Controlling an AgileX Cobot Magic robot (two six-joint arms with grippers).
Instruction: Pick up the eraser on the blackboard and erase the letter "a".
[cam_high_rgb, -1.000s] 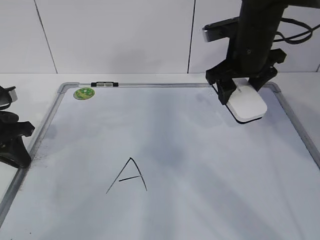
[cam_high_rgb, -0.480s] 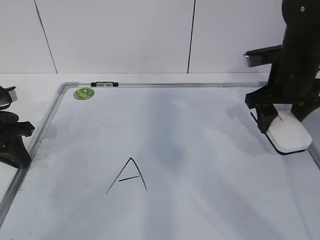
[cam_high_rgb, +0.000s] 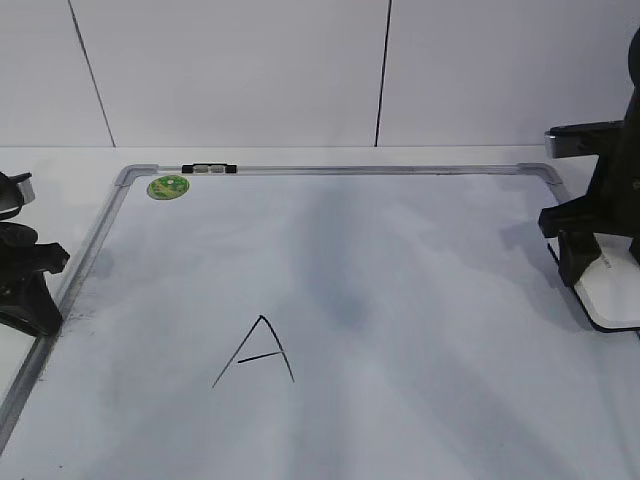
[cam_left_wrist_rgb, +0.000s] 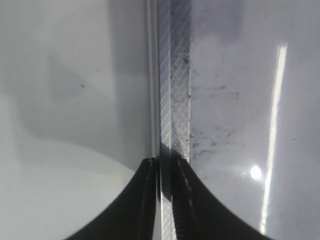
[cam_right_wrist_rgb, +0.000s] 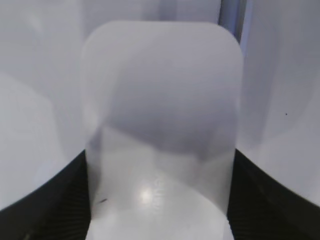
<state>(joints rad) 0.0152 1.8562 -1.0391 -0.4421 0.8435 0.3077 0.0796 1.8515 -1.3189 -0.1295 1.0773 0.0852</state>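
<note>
The blackboard (cam_high_rgb: 330, 300), a white dry-erase surface in a silver-grey frame, fills most of the exterior view and lies flat on the bench (cam_high_rgb: 60, 165). A capital "A" (cam_high_rgb: 255, 352) in black marker sits in the lower centre of the frame; no lowercase letter "a" is visible anywhere on the board, and a faint grey smear in the middle of the frame suggests it is already wiped off, though a very thin stroke could be lost in the glare.

The right gripper (cam_high_rgb: 597, 262) stands at the right edge of the frame, pointing down, with its jaws clenched on the sides of the eraser (cam_high_rgb: 615, 300). The eraser, white with a dark underside, sits at the lower right of the board area, over or just at the right frame rail; contact with the surface cannot be confirmed. The right wrist view shows the eraser (cam_right_wrist_rgb: 160, 130) centred squarely between the jaws.

Judged step: return the eraser to rest. Lower it flat, felt side down, fully inside the frame rail instead of straddling it, then release and lift straight up.

The left gripper (cam_high_rgb: 25, 285) is parked at the left edge, just outside the board. In the left wrist view its jaws (cam_left_wrist_rgb: 167, 170) appear drawn nearly together over the frame rail, holding nothing.

A round green magnet (cam_high_rgb: 168, 186) lies in the upper left corner, beside a small clip (cam_high_rgb: 209, 168).
</note>
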